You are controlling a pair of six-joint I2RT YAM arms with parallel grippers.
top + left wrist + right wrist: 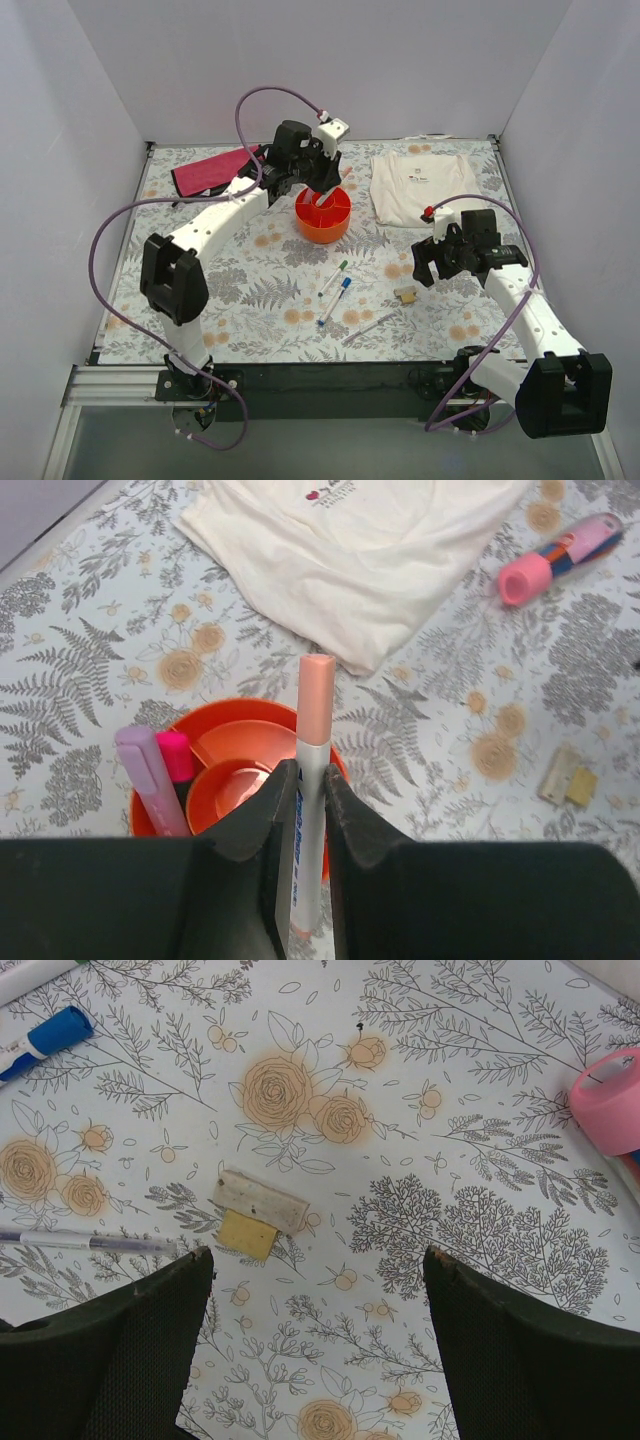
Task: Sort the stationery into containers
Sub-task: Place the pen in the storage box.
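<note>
My left gripper (322, 188) (308, 772) is shut on a thin white marker with a pale red cap (314, 710) and holds it upright over the round orange-red tub (312, 228) (243, 716). A lilac highlighter (147, 778) and a pink one (177, 762) stand in the tub. My right gripper (428, 268) (315, 1260) is open and empty, some way above the table, near the small tan block (406, 294) (256, 1214). Green-capped (335, 275) and blue-capped (338, 297) markers and a grey pen (370, 326) lie in the middle of the mat.
A white T-shirt (420, 185) lies at the back right and a red cloth (215, 170) at the back left. A thick pink cylinder (555, 558) (610, 1100) lies by the shirt's near edge. White walls enclose the table.
</note>
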